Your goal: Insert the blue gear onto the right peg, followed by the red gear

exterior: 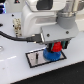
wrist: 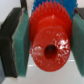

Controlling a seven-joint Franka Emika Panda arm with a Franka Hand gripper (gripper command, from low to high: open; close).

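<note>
now small toothed red gear (wrist: 47,42) with raised hub

The desk (exterior: 12,70) is plain white with a smooth, slightly glossy top, and it fills the lower part of the exterior view. Light falls evenly across it, bright enough that its surface washes out toward the exterior view's left, and only a soft shadow lies near the middle. Behind the desk, along the top of that view, the backdrop (exterior: 5,10) is pale, with a few dark blurred shapes on the exterior view's left that are too small to make out. No wall, window or floor can be told apart. In the wrist view only pale, blurred slivers of background show at the edges.
</note>
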